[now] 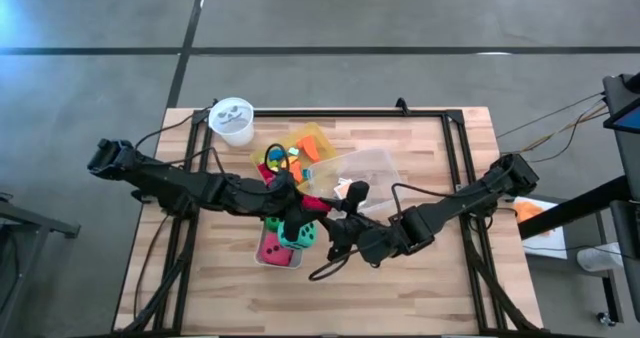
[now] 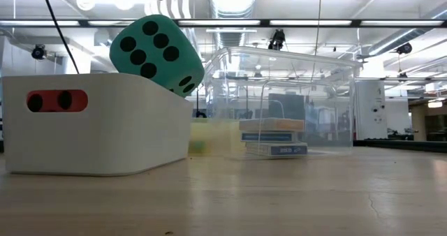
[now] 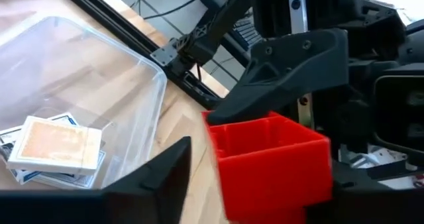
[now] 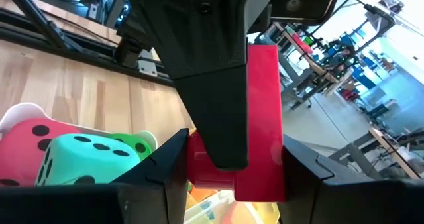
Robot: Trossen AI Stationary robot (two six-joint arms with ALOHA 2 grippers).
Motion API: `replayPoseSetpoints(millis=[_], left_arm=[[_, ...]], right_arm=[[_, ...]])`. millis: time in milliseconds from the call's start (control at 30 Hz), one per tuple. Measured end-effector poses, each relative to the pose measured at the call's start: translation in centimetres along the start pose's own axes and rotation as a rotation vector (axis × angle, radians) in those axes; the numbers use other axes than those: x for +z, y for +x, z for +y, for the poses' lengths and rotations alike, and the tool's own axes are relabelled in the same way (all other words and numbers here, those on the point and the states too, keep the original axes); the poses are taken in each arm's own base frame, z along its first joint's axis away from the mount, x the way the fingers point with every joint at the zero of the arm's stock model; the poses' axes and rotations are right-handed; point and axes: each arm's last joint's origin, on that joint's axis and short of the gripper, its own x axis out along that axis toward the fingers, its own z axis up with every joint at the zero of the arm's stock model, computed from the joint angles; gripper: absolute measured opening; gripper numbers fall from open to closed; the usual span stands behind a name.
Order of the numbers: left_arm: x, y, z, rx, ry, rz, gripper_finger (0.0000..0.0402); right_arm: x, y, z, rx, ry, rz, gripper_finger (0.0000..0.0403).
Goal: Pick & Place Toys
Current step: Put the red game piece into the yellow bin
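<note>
A red hollow plastic block point(image 1: 318, 204) hangs above the table between my two grippers. My right gripper point(image 4: 235, 174) is shut on it and also shows in the high view point(image 1: 334, 221). My left gripper point(image 3: 262, 191) is open, with a finger on either side of the block. One finger point(image 3: 162, 181) stands a little apart from it, and I cannot tell whether the other touches. A white bin point(image 1: 268, 259) holds a red die point(image 1: 276, 246), a teal die point(image 2: 157, 51) and a green die point(image 4: 136, 144). Card packs point(image 3: 56, 148) lie in the clear box point(image 1: 368, 168). My right gripper pinches the red block by two opposite sides point(image 4: 268, 138) between its two fingers. It comes roughly level from the table's right side. The block is lifted clear of the table. One right finger point(image 3: 291, 65) lies on the block's upper face in the left wrist view.
A yellow tray point(image 1: 312, 136) with several small bright blocks stands at the far middle. A white round cup point(image 1: 233, 120) stands at the far left. Black frame rails point(image 1: 455, 158) run along the table's sides. Bare wood lies along the near edge.
</note>
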Motion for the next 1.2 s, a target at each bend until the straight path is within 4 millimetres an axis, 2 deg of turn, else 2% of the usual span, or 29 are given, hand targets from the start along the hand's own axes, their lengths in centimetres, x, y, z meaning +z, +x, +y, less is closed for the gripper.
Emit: replayPoseSetpoints(millis=[233, 567, 800, 900, 1033, 1200], left_arm=[[0.1, 0.0, 0.0, -0.004, -0.002, -0.008, 0.0119], [0.1, 0.0, -0.1, -0.032, -0.001, 0.018, 0.0119], [0.1, -0.2, -0.2, -0.054, 0.013, 0.038, 0.0119], [0.4, -0.7, -0.1, -0.052, 0.018, 0.041, 0.0119], [1.1, -2.2, 0.2, -0.022, 0.03, 0.056, 0.0119], [2.3, -4.4, 1.8, 0.104, 0.065, 0.062, 0.0119]], right_arm=[[0.0, 0.0, 0.0, -0.003, -0.002, 0.003, 0.0157], [0.0, 0.0, 0.1, 0.02, 0.004, -0.005, 0.0159], [0.0, -0.1, 0.2, 0.044, 0.032, -0.009, 0.0277], [0.0, 0.0, 0.2, 0.041, 0.049, -0.004, 0.0315], [-0.7, -0.1, 0.2, 0.035, 0.136, 0.046, 0.0346], [-1.7, -0.2, 0.3, 0.014, 0.223, 0.118, 0.0359]])
